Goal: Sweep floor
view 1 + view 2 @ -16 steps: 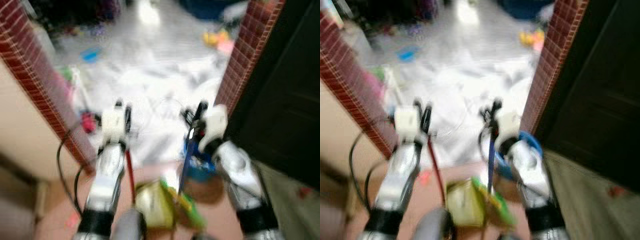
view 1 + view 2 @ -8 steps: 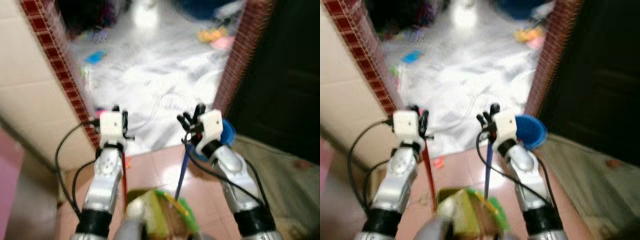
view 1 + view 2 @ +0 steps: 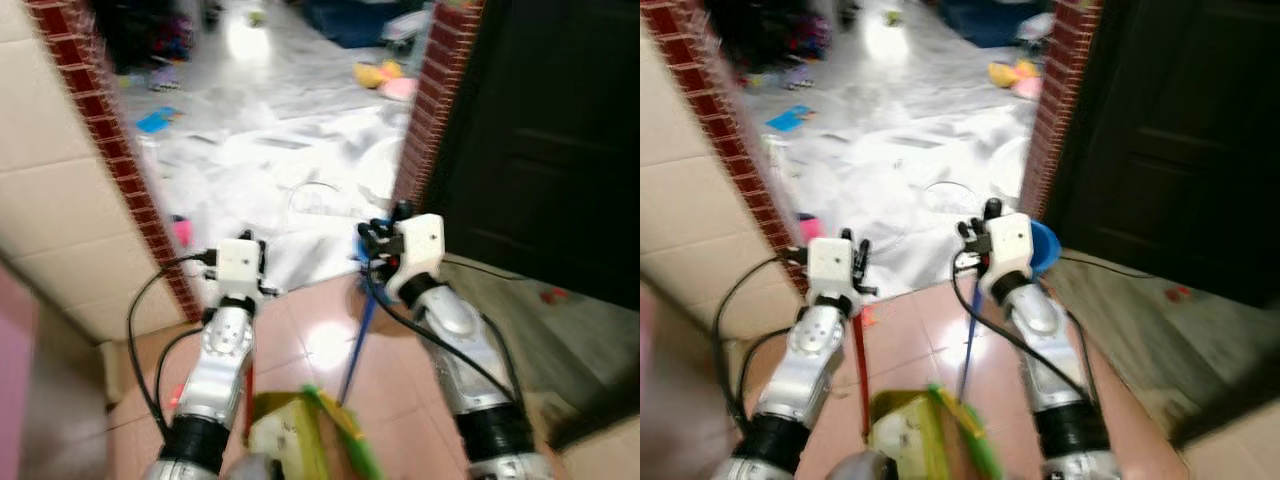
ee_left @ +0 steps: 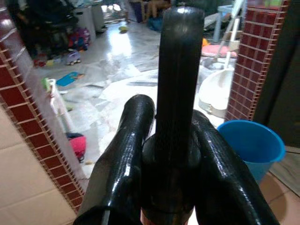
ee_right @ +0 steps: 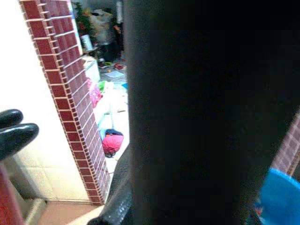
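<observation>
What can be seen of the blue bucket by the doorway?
The blue bucket is a round, open-topped tub, plastic by its look, bright blue inside and out. It stands upright on the floor at the foot of the red brick pillar, on the right side of the doorway. In the right eye view its rim shows just behind the right gripper. Whether it holds anything cannot be told. A white basin-like object lies beyond it.

I have both silver arms stretched forward. My left hand (image 3: 847, 262) is clamped around a red handle (image 3: 860, 375), my right hand (image 3: 980, 232) around a blue one (image 3: 968, 345).
</observation>
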You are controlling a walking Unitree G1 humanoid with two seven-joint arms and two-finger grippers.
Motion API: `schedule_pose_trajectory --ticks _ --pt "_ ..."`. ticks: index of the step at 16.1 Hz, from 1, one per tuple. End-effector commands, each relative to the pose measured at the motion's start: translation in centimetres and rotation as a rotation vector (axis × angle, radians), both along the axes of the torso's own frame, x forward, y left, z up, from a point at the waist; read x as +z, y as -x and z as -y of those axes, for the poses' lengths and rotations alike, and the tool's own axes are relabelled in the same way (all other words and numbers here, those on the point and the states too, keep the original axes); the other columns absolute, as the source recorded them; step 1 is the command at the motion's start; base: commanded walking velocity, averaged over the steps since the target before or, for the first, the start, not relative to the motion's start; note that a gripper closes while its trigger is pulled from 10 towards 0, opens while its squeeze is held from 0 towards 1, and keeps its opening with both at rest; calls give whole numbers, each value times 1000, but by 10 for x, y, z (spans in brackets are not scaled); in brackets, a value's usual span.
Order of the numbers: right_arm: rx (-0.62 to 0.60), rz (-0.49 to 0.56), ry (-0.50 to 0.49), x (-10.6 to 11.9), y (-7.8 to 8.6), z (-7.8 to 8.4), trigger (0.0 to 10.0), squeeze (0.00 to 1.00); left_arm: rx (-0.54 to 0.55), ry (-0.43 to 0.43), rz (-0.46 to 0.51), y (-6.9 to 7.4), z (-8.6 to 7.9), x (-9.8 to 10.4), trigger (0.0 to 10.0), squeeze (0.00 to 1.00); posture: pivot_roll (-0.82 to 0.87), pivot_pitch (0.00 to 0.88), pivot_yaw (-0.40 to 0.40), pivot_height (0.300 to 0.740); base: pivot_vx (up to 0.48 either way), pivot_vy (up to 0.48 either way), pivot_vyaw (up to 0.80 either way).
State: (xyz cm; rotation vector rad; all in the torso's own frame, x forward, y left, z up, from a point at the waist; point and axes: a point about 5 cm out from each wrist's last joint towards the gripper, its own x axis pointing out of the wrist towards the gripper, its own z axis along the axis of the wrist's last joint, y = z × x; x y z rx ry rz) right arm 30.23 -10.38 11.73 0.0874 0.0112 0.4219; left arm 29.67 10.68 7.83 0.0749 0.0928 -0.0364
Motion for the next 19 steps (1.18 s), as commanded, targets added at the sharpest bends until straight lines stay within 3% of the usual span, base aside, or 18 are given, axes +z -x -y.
schedule_pose_trajectory --ticks 1,2,5,8,9,10,14,17,19 --pt "4 13 -87 15 -5 -2 10000 0 -10 -2 -22 -1 3 -3 10000 0 -51 0 33 740 0 0 0" --pt "20 -4 -164 22 -6 -4 10000 0 -15 0 -22 -3 5 -3 10000 0 -52 0 35 740 0 0 0" --pt "58 -15 -252 36 -8 -6 10000 0 -3 5 -33 -7 6 -5 10000 0 -58 0 39 740 0 0 0" --pt "112 38 -268 59 -12 -3 10000 0 9 32 -50 -8 7 -8 10000 0 -63 0 43 740 0 0 0" --pt "135 69 -254 67 -13 -3 10000 0 8 43 -53 -8 7 -8 10000 0 -64 0 46 740 0 0 0" --pt "170 161 -145 81 -15 1 10000 0 12 55 -57 -8 6 -9 10000 0 -62 0 46 740 0 0 0" --pt "138 251 -2 88 -17 18 10000 0 12 16 -73 -6 0 -15 10000 0 -62 0 46 740 0 0 0" --pt "80 204 86 63 -13 30 10000 0 13 -9 -108 -3 -4 -22 10000 0 -62 0 43 740 0 0 0" --pt "-13 142 111 40 -11 31 10000 0 39 34 -126 -2 -5 -25 10000 0 -60 0 41 740 0 0 0"
